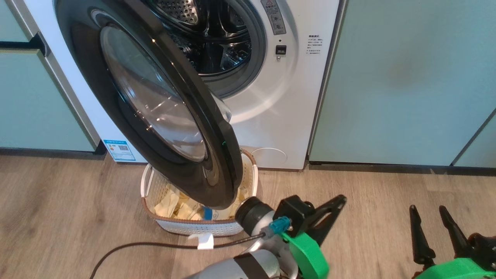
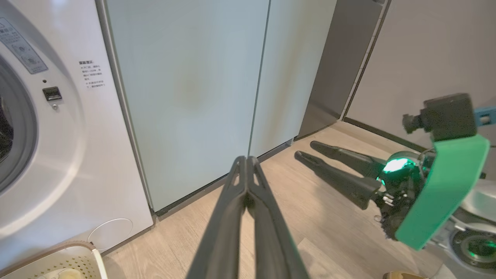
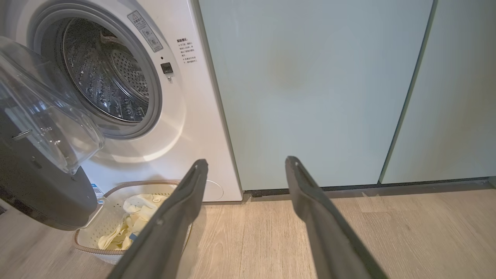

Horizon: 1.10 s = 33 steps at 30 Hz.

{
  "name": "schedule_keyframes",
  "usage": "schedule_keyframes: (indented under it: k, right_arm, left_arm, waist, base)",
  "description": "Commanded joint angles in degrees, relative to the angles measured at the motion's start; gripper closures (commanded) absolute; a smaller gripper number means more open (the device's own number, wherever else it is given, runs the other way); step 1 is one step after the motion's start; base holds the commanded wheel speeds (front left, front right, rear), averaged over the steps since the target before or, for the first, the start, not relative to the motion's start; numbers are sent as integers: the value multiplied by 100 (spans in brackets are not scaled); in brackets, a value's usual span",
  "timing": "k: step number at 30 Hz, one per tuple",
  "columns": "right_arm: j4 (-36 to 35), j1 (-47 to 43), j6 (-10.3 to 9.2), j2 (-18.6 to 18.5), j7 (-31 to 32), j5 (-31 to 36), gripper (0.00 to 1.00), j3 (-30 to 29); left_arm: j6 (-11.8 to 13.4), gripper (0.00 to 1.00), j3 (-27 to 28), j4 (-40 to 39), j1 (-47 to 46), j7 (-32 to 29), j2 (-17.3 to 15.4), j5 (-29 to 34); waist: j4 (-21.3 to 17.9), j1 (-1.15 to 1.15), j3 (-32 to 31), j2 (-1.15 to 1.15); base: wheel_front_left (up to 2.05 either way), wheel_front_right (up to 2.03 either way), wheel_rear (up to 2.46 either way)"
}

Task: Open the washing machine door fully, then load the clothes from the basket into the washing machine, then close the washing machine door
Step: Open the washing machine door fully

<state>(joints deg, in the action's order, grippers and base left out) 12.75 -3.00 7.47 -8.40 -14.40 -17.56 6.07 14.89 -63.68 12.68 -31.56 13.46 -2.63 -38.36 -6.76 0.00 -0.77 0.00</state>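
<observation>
The white washing machine (image 1: 271,97) stands with its steel drum (image 3: 104,81) exposed. Its round black door (image 1: 155,100) is swung partway out, the clear glass bowl (image 3: 46,116) bulging towards the opening. Under the door's lower edge sits the cream basket (image 1: 193,228) holding pale yellow clothes (image 1: 174,207), partly hidden by the door. My left gripper (image 1: 339,201) hovers to the right of the basket, shut on nothing, fingers pointing up and right. Further right, my right gripper (image 1: 428,211) is open and empty above the floor.
Pale green cabinets (image 1: 407,77) flank the machine on the right, and more cabinets (image 1: 31,97) on the left. A dark cable (image 1: 135,246) trails over the wooden floor in front of the basket. A grey wall (image 2: 426,50) closes the far right.
</observation>
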Motion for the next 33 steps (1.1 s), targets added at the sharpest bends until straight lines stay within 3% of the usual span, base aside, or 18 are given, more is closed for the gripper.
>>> schedule_keyframes:
  k: [1,6,16,33]
  right_arm:
    - [-152,333,2,-133,-60,-15,0,106]
    - [-143,363,2,-132,-60,-11,0,100]
    - [-162,418,2,-88,-60,-4,0,100]
    - [-190,602,2,-137,-60,-12,0,144]
  left_arm:
    - [59,100,99,4,-357,103,-25,-111]
    - [131,100,30,291,-350,149,-25,-235]
    - [181,100,526,427,23,152,-25,43]
    - [-81,100,1057,1064,134,153,-25,281]
  waist:
    - [-9,0,20,0]
    - [-27,0,44,0]
    - [-67,0,149,0]
    - [-103,0,490,0]
  base:
    - [0,0,0]
    - [0,0,0]
    - [0,0,0]
    - [0,0,0]
